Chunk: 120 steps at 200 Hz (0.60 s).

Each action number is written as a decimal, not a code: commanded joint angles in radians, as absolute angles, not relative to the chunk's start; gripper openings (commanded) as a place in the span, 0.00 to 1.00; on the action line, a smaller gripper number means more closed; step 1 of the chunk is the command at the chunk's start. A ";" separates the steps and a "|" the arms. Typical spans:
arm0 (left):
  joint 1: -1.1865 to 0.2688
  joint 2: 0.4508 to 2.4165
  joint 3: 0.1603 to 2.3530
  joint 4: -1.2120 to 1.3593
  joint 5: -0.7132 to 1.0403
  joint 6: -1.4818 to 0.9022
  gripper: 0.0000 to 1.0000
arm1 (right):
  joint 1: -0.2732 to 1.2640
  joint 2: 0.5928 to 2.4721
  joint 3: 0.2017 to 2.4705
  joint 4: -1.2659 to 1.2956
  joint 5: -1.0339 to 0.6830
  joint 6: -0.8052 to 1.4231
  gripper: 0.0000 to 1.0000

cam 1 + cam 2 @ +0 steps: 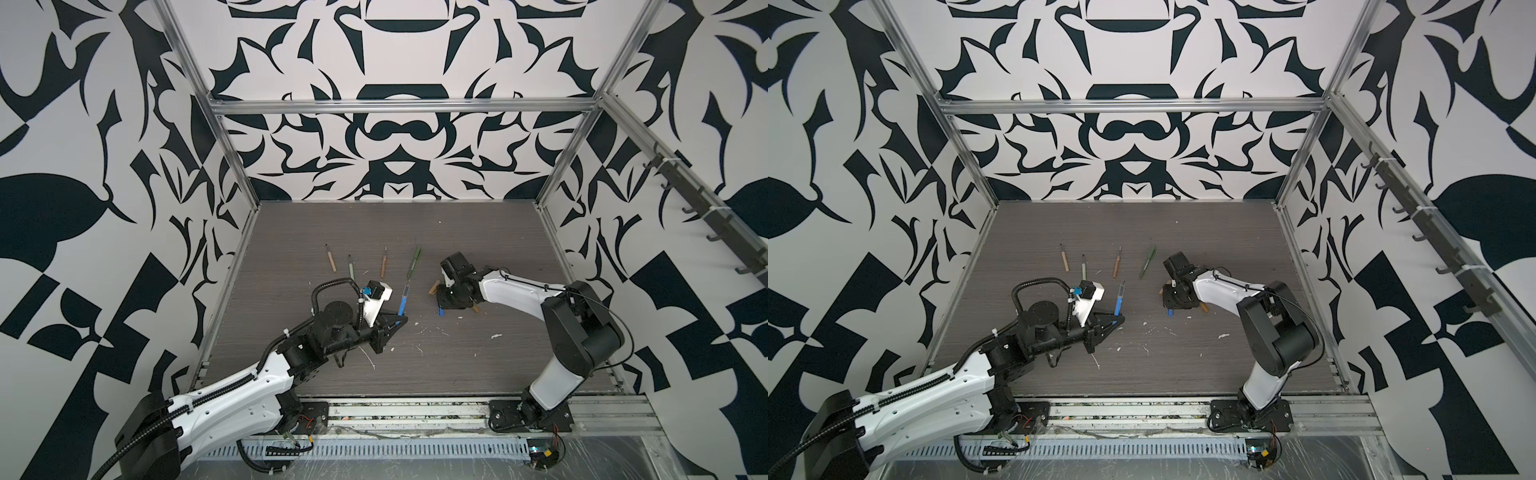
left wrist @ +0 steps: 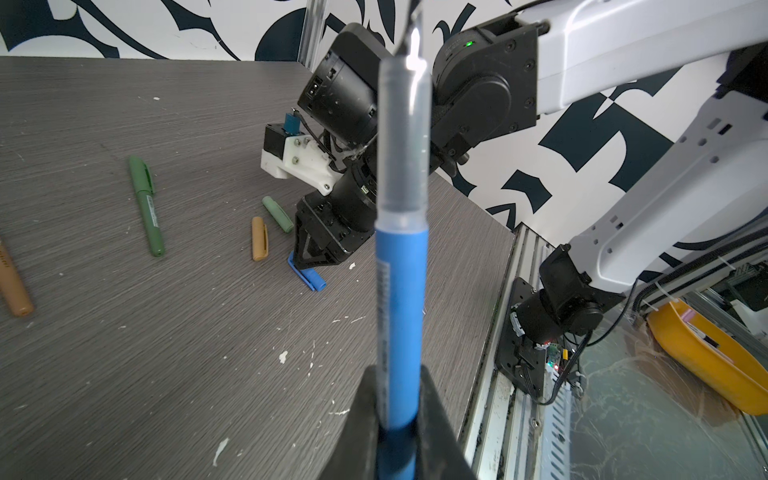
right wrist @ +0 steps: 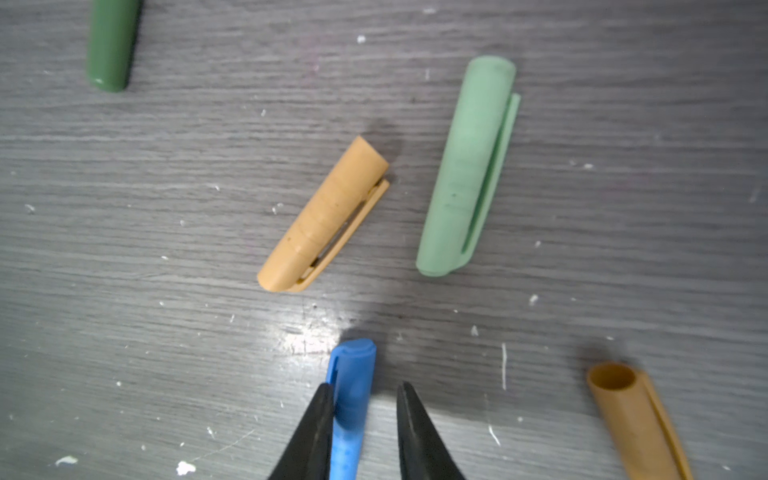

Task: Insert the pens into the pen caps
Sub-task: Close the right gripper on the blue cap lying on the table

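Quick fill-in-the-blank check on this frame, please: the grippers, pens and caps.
The left gripper is shut on a slim plastic pen whose barrel is ___.
The right gripper's open jaws straddle a stubby plastic cap coloured ___.
The long dark green plastic pen already wears its ___.
Missing: blue; blue; cap.

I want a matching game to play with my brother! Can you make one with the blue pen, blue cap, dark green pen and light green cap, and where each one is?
Things:
1. blue pen
2. blue cap
3. dark green pen
4. light green cap

Places:
A. lying on the table beside the tan cap
B. clamped in the left gripper
C. lying on the table with its cap on
D. between the open jaws of the right gripper

Pairs: 1-B, 2-D, 3-C, 4-A
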State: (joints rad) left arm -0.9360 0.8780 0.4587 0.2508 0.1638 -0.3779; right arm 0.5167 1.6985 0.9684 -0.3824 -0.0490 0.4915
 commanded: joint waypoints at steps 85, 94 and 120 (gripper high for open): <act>-0.935 0.874 0.440 0.287 0.184 -0.382 0.08 | 0.517 1.769 1.000 -0.368 -0.056 0.502 0.26; -0.934 0.874 0.439 0.285 0.184 -0.380 0.08 | 0.517 1.773 1.000 -0.366 -0.057 0.504 0.25; -0.934 0.873 0.438 0.284 0.182 -0.380 0.08 | 0.527 1.770 0.999 -0.364 -0.047 0.508 0.18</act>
